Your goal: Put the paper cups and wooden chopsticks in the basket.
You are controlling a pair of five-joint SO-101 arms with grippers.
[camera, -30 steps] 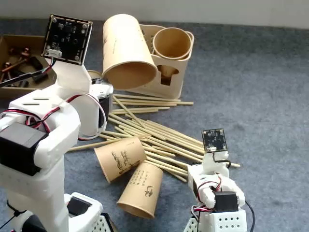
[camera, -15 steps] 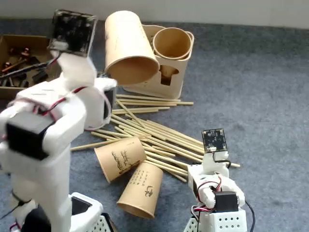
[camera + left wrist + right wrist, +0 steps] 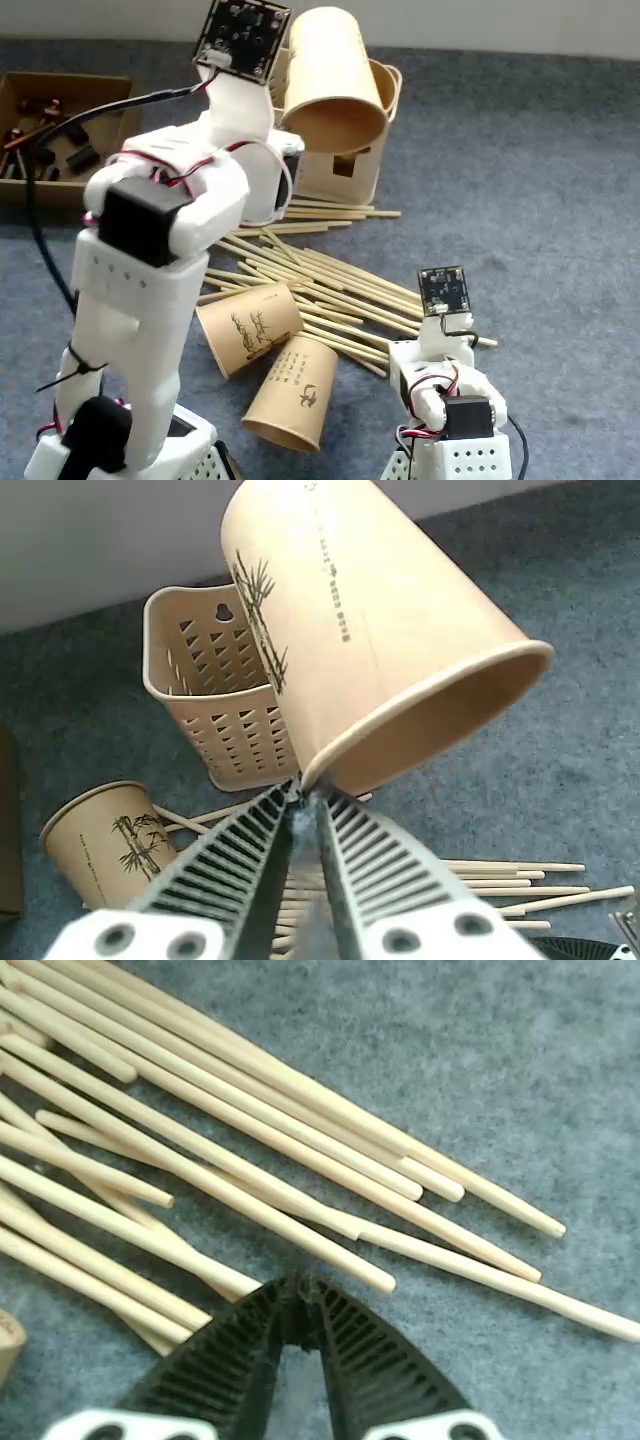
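Tan paper cup with dark print [image 3: 248, 325] down on its side on the grey carpet [image 3: 540, 200], near left, with a second printed paper cup [image 3: 292, 390] right against it, a touch nearer. Up above and farther back, left gripper [image 3: 303, 790] clamped tight on the rim of a tall tan paper cup [image 3: 335, 85], tipped, mouth angled down, hanging over the beige perforated plastic basket [image 3: 350, 170] at the far side. Another bamboo-printed cup [image 3: 105, 835] just beside that basket. Pale wooden chopsticks [image 3: 330, 285] fanned across the middle, from the basket's foot out to the right. Near right, right gripper [image 3: 300, 1305], jaws pressed together, tips close by the nearest sticks.
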